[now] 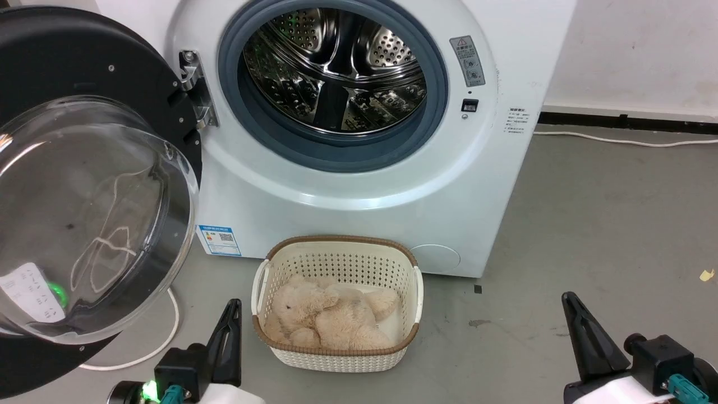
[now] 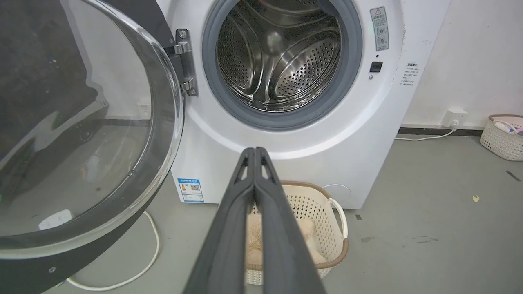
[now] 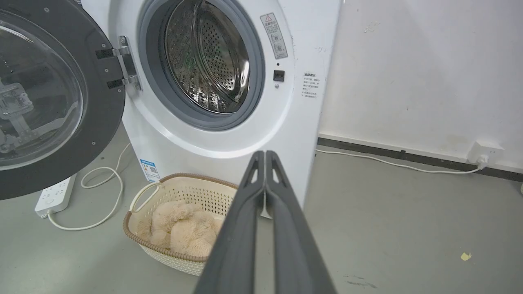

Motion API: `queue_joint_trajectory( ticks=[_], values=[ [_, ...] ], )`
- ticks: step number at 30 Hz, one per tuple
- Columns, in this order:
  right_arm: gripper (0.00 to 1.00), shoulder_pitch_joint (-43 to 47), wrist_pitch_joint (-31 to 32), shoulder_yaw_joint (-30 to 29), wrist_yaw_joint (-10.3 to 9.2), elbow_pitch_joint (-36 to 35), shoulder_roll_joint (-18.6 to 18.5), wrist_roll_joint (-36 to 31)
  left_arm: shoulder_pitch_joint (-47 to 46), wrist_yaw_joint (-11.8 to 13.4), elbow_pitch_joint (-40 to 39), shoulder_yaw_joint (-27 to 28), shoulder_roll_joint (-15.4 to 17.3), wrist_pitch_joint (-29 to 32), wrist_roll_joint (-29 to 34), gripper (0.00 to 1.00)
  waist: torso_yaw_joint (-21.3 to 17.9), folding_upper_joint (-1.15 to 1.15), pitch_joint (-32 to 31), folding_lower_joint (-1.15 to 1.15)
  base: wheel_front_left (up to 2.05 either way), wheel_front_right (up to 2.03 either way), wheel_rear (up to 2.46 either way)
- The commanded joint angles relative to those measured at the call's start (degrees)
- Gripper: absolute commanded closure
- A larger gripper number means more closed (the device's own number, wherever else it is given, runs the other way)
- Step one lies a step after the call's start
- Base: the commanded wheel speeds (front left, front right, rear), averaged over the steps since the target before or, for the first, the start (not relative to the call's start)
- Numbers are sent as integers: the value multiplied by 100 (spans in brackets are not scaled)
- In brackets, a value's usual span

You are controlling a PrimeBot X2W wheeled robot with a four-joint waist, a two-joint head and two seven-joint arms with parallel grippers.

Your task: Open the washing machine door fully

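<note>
Washing machine door (image 1: 84,213) hangs swung wide at far left; my left gripper (image 1: 234,306) sits low, fingers pressed together, empty; washing machine (image 1: 359,193), mouth bare, at ctr; right gripper (image 1: 569,298) likewise closed, empty. Opening looks abt done; next, maybe a last outward nudge.

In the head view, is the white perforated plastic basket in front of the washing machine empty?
No, a beige plush toy lies inside the white perforated plastic basket with its brown rim.
</note>
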Motion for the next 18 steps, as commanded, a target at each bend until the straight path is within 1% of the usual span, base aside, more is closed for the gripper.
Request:
queue_joint_trajectory(
  ticks=[1, 18],
  values=[
    [100, -98, 37, 6, 2, 9, 14, -33, -128, -13, -8, 42, -9, 31, 52, 100, -2, 0, 1, 0, 0, 0, 0],
    [100, -188, 237, 52, 3, 12, 17, -96, -209, -75, -10, 188, -59, 230, 193, 100, -30, 0, 15, 0, 0, 0, 0]
  ],
)
